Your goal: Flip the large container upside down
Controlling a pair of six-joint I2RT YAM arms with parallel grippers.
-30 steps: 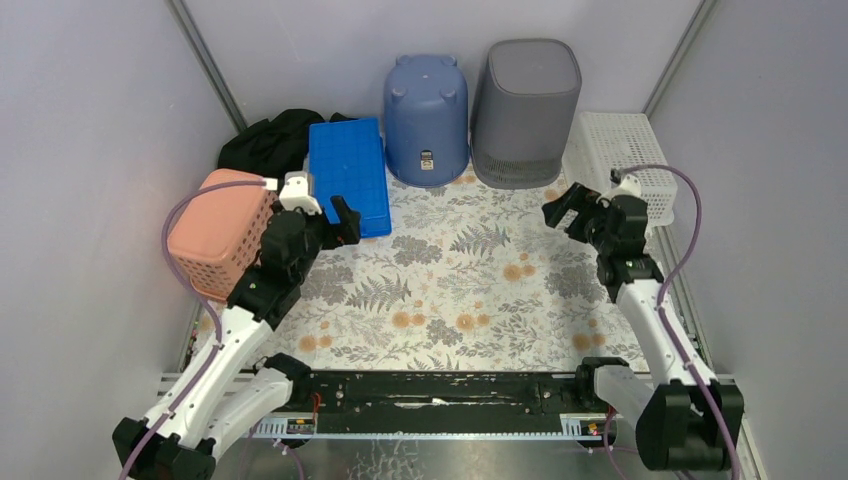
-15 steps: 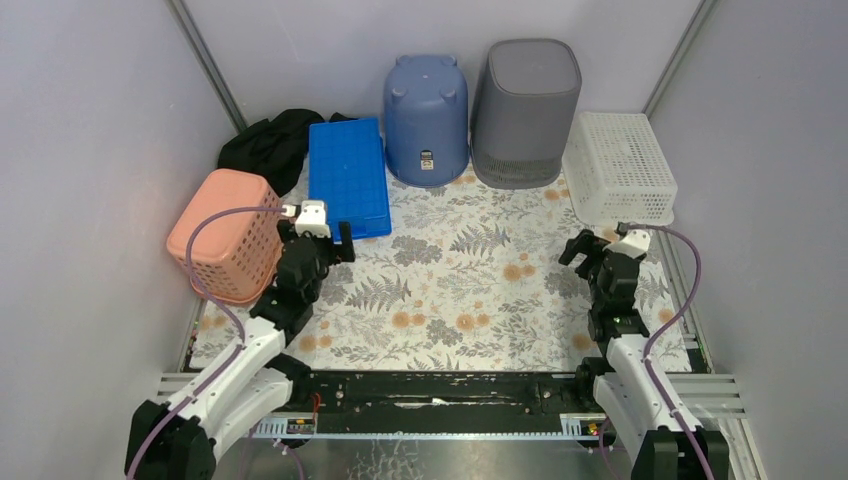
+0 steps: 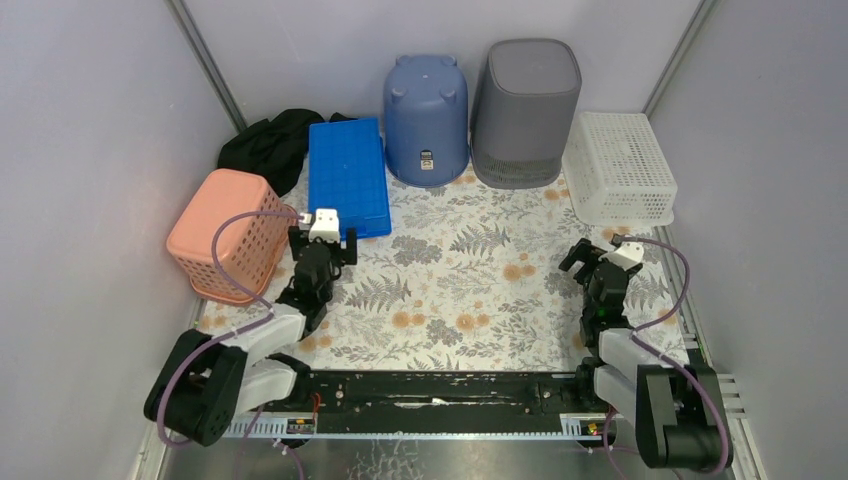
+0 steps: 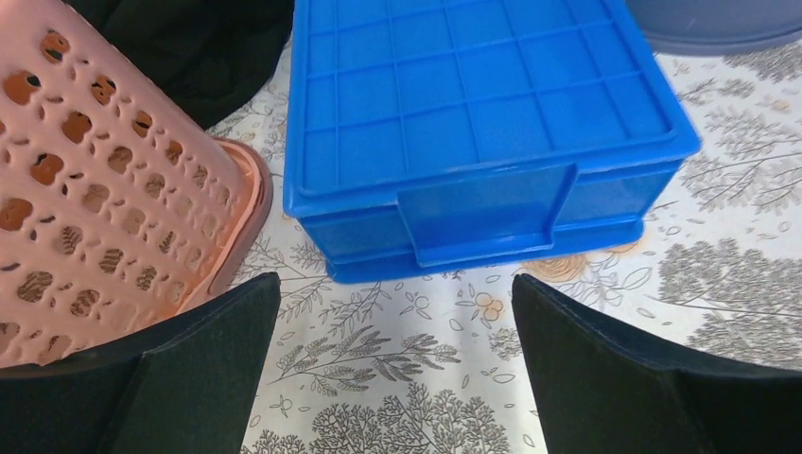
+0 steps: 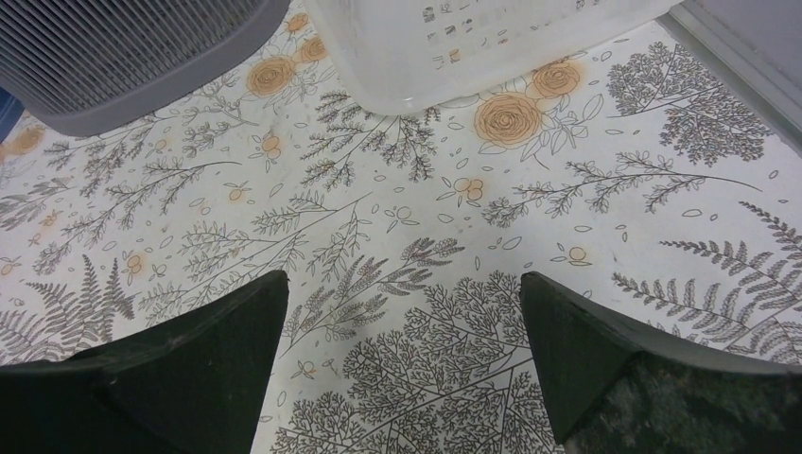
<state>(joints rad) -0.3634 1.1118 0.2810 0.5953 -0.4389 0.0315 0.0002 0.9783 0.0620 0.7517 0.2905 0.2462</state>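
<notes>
Currently, pink basket point(image 3: 222, 235) seen inverted at 9 o'clock on floral tabletop point(image 3: 450, 290). Left gripper point(image 3: 321, 241) seen spread, empty, low between pink basket and blue crate point(image 3: 347, 175). Large grey container point(image 3: 527, 110) found at 12 o'clock, base up, beside blue bucket point(image 3: 427, 115). Right gripper point(image 3: 590, 256) seen spread, empty, at 3 o'clock, 6 o'clock of white basket point(image 3: 620, 165).

Both arms have drawn back toward the bottom of the frame and dropped lower. The left claw point(image 3: 322, 240) has come down by the blue crate's point(image 3: 348, 175) near corner, beside the pink basket point(image 3: 222, 232), still above the table point(image 3: 450, 290). The right claw point(image 3: 585, 258) has left the white basket's point(image 3: 620, 165) near corner for the lower right.
</notes>
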